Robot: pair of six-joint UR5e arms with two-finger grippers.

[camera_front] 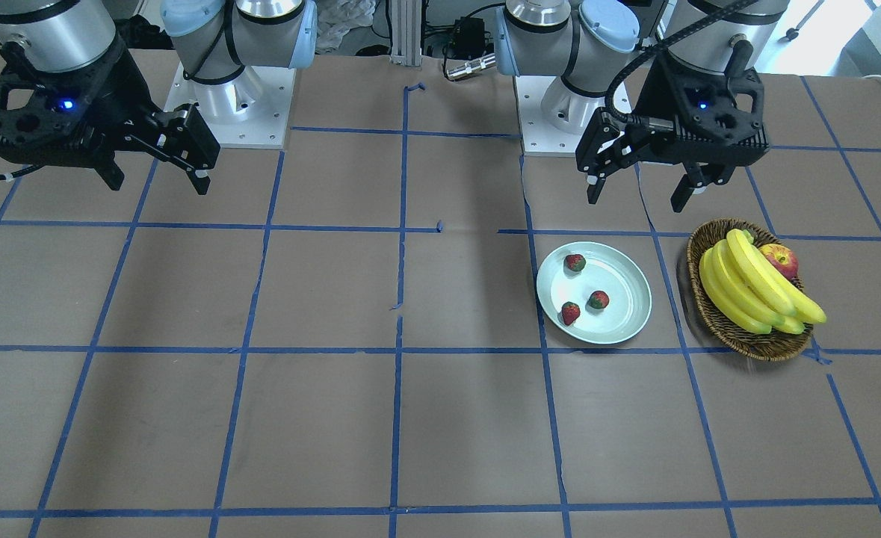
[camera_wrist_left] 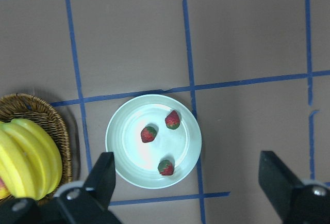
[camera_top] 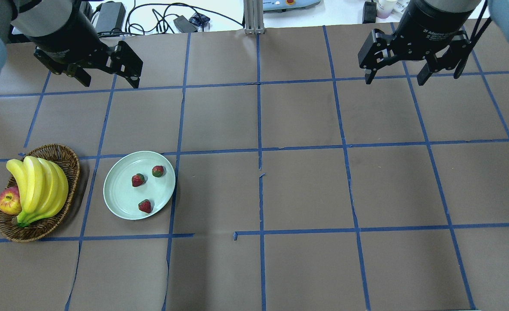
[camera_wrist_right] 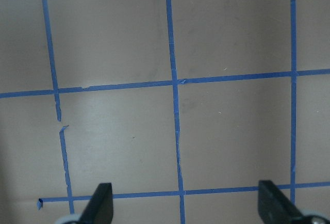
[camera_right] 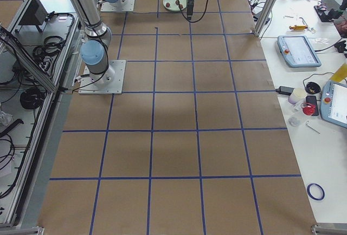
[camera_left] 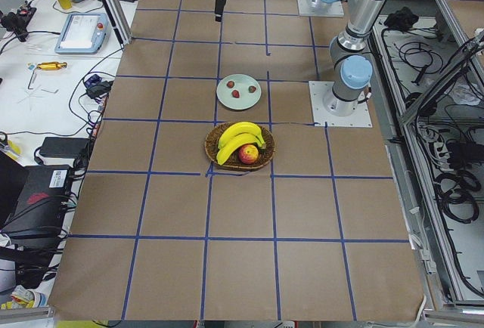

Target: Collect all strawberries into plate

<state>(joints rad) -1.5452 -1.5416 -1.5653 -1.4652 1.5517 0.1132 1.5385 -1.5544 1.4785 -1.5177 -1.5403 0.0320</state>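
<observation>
The left fingers are spread wide with nothing between them, pointing down at the desk from well above it. The right fingers are spread just as wide and just as empty. Below the left pair, a little towards the robot's side, sits the one plate, and all three strawberries are on it. One strawberry lies near the middle, a second just beside it towards the rim, and a third apart from those two near the opposite rim. None of the three touches another. Just beside the plate, on the outer side, is a single wicker basket holding one bunch of bananas and one apple tucked against the bunch. Both arms are held high and back from the fruit, wrists turned so the cameras look straight down. The left arm hangs over the plate's part of the desk, and the right one is well apart at the other end, over bare brown paper crossed with blue tape
</observation>
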